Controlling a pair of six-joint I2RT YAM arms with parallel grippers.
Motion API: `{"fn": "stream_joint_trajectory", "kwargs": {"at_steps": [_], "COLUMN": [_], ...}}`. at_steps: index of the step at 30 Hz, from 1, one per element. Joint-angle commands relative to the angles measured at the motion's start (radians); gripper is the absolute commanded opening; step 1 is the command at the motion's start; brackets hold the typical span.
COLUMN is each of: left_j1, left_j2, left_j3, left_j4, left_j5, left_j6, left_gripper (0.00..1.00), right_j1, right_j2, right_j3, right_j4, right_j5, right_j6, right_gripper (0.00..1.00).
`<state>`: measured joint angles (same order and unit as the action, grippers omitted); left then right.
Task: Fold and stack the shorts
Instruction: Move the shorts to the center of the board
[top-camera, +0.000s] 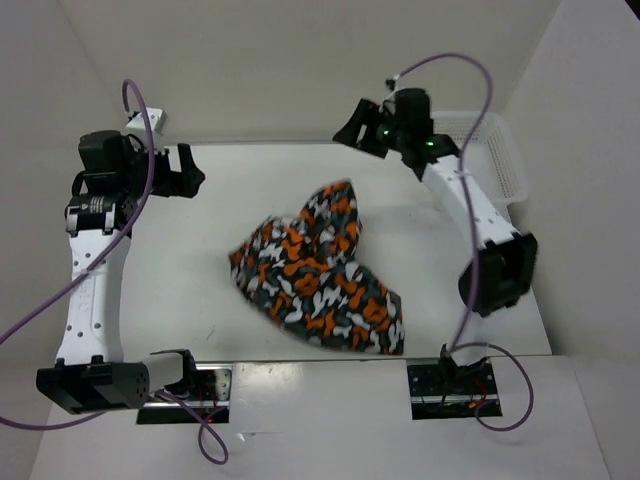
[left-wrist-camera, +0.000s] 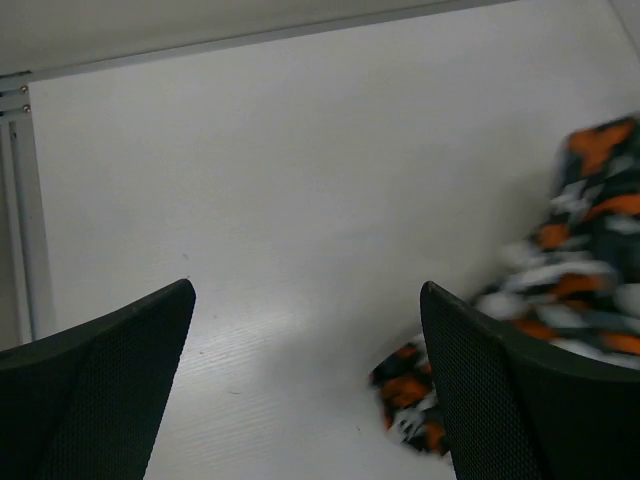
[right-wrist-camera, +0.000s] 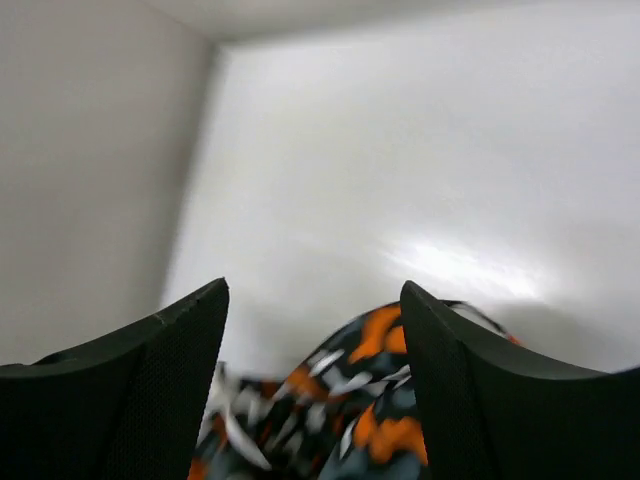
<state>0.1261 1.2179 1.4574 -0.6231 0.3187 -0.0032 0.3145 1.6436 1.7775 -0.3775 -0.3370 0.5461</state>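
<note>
Shorts (top-camera: 315, 275) lie bunched on the desk (top-camera: 190, 250), from the centre toward the near edge, about midway between left and right. Left gripper (top-camera: 190, 178) is near the far-left corner, fingers spread, nothing between them. Right gripper (top-camera: 347, 128) is up over the far edge, fingers spread, clear of the fabric. White mesh basket (top-camera: 495, 150) sits at the far-right corner.

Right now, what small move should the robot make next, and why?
Probably lower the right tool onto the far edge of the shorts and grip it: they lie crumpled, unfolded, on the table, just below that tool, and the left tool is open and empty too.
</note>
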Motion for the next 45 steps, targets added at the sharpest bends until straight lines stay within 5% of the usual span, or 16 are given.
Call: {"fn": "stream_joint_trajectory", "kwargs": {"at_steps": [1,4,9,13,15,16,18,22,31,35,36,38,41,45], "left_j1": [-0.003,-0.003,-0.003,-0.028,-0.037,-0.037,-0.037,-0.046,-0.164,-0.204,-0.204,-0.204,-0.204,-0.184], "left_j2": [-0.004,-0.027,-0.089,-0.139,-0.167,-0.179,-0.199,-0.101,0.342,0.301,0.29,0.278,0.278,0.278], "left_j3": [-0.005,-0.066,-0.276,-0.524,-0.644,-0.684,-0.775,-0.827,-0.665,-0.602,-0.588,-0.53,-0.456,-0.395], "left_j4": [0.005,0.014,0.028,0.062,0.072,0.098,0.199,0.353,0.442,0.439,0.427,0.383,0.362,0.35], "left_j5": [0.063,0.088,0.161,0.184,0.148,0.137,0.137,0.207,0.296,0.267,0.248,0.238,0.227,0.227], "left_j6": [0.003,0.003,0.003,0.003,0.003,0.003,0.003,0.003,0.003,0.003,0.003,0.003,0.003,0.003], "left_gripper": [1.0,1.0,0.91,0.86,0.99,0.99,0.99,0.99,0.99,0.62,0.36,0.15,0.0,0.0], "right_j1": [-0.002,0.017,0.116,0.294,0.392,0.42,0.465,0.477,0.486,0.486,0.486,0.486,0.486,0.495], "right_j2": [0.157,0.006,-0.131,-0.186,-0.186,-0.186,-0.153,-0.133,-0.122,-0.215,-0.237,-0.277,-0.346,-0.393], "right_j3": [0.025,-0.13,-0.323,-0.456,-0.521,-0.538,-0.576,-0.586,-0.553,-0.637,-0.653,-0.7,-0.768,-0.848], "right_j4": [-0.156,-0.034,-0.067,-0.095,-0.095,-0.084,-0.061,-0.052,-0.126,-0.144,-0.144,-0.153,-0.153,-0.162], "right_j5": [0.058,0.094,0.255,0.36,0.371,0.371,0.34,0.345,0.469,0.492,0.492,0.477,0.425,0.353], "right_j6": [0.017,0.032,-0.003,-0.003,0.046,0.061,0.115,0.135,0.135,0.181,0.196,0.209,0.235,0.259], "right_gripper": [0.75,0.74,0.45,0.4,0.53,0.7,0.85,0.95,0.98,0.98,0.98,0.98,0.95,0.94]}}
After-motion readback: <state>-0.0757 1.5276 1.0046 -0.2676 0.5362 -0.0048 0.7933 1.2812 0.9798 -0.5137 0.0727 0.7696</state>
